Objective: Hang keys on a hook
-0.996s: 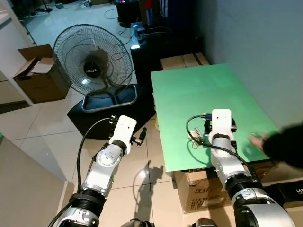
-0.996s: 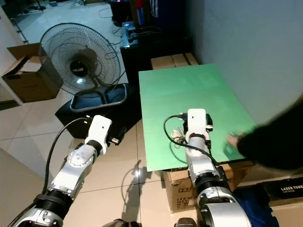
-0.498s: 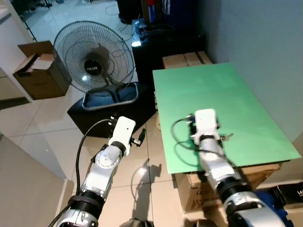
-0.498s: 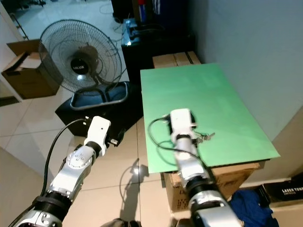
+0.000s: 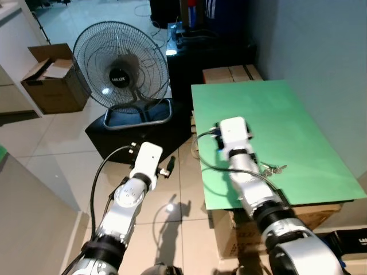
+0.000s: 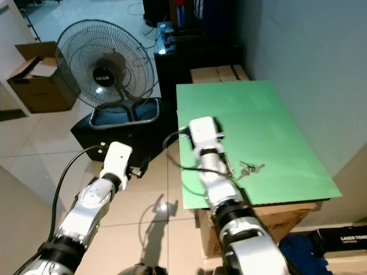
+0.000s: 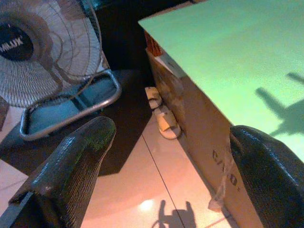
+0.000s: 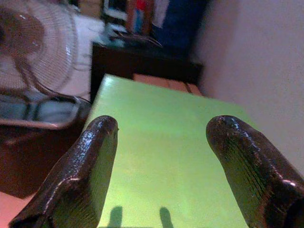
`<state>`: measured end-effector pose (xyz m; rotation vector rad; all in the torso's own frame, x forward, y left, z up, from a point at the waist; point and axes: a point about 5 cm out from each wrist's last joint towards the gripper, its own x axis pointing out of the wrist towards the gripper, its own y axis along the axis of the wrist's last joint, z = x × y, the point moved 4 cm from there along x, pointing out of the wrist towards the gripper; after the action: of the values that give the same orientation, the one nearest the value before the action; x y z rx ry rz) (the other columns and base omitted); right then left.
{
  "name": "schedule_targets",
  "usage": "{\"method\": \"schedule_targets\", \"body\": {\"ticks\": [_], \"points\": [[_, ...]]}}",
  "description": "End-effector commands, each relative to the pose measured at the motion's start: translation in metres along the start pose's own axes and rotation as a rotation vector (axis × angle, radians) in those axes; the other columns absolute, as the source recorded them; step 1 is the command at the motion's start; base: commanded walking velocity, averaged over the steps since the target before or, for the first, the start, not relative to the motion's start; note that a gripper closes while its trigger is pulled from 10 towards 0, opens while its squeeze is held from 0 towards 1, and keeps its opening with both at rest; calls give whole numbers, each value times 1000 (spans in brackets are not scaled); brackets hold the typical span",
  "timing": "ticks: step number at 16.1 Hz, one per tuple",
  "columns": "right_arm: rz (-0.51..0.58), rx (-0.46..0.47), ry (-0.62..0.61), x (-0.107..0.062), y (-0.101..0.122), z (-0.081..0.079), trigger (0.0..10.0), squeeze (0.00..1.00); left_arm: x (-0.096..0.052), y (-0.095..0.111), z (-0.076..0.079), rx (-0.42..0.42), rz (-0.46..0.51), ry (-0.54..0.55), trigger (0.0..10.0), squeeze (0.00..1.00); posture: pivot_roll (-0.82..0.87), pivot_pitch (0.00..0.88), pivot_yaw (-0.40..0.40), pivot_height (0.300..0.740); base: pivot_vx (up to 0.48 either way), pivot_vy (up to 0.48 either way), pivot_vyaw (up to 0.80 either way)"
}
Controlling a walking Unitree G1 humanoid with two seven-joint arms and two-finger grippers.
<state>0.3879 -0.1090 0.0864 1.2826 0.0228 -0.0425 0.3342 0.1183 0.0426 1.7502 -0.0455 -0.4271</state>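
One bunch of keys (image 6: 247,169) lies flat on the green table (image 6: 258,120), about midway across it, at about six o'clock from the table's centre. One round standing fan (image 6: 105,64) stands on a large black box at about ten o'clock from the table; one open cardboard box (image 5: 50,79) sits further left, at nine o'clock from the fan. Closed cardboard boxes (image 5: 232,73) stand just beyond the table's far edge, and the green top itself rests on more cartons (image 7: 199,137), with a pair of pale slippers (image 7: 160,110) on the floor beside them. A plain grey wall (image 5: 321,51) runs along the table's right side, and dark furniture stands at twelve o'clock behind the far boxes. The right arm reaches forward over the table's near left part, its white wrist at about nine o'clock from the keys and apart from them; the right tool (image 8: 161,156) points along the table toward the far boxes, its two black fingers (image 8: 85,166) spread wide with nothing between them. The left arm is bent and held out over the floor to the left of the table; the left tool (image 7: 166,166) also has its fingers (image 7: 76,161) wide apart and empty, aimed at the gap between the table's left side and the black box under the fan.
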Motion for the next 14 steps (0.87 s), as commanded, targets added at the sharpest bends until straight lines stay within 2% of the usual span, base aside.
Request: {"method": "schedule_targets", "body": {"ticks": [1, 6, 9, 12, 14], "points": [[-29, 0, -33, 5, -1, 7, 10000, 0, -4, 3, -6, -6, 10, 29, 10000, 0, -132, 0, 99, 723, 0, 0, 0], [-79, -6, -88, 11, -9, 28, 10000, 0, -12, -2, -7, -6, -4, 46, 10000, 0, -103, 19, 91, 723, 0, 0, 0], [-172, 14, -152, 12, -25, 45, 10000, 0, -25, -3, -12, -3, -16, 52, 10000, 0, -60, 62, 98, 723, 0, 0, 0], [-225, 15, -175, 8, -38, 52, 10000, 0, -44, -7, -17, 12, -41, 49, 10000, 0, -12, 121, 133, 723, 0, 0, 0], [-257, 7, -185, 3, -48, 53, 10000, 0, -63, -12, -18, 33, -77, 27, 10000, 0, 13, 164, 162, 723, 0, 0, 0]]}}
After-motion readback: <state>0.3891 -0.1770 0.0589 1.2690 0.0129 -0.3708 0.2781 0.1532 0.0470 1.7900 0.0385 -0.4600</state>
